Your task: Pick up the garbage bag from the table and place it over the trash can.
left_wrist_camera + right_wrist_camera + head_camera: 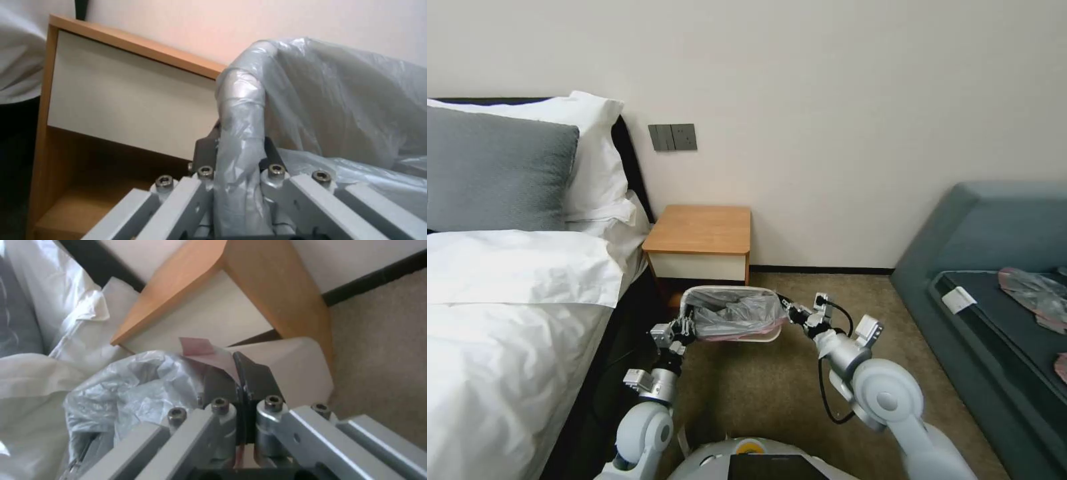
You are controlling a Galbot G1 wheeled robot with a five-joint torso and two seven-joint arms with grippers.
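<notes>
The cream trash can [730,289] is held up above the carpet in front of the table [700,230], tilted toward me. The wrinkly grey garbage bag [737,313] lies in its mouth. At the can's left side, my left gripper [684,330] is shut on the bag. In the left wrist view the grey plastic [240,100] is stretched over the can's rim between the fingers [202,151]. My right gripper [787,308] is at the can's right side, shut on the bag's pink edge [200,348] beside the bare cream rim [289,360].
A bed with white bedding [507,300] runs along the left, close to my left arm. At the right, a grey-blue bench [994,267] carries flat plastic bags [1034,290]. Open carpet [760,387] lies between me and the can.
</notes>
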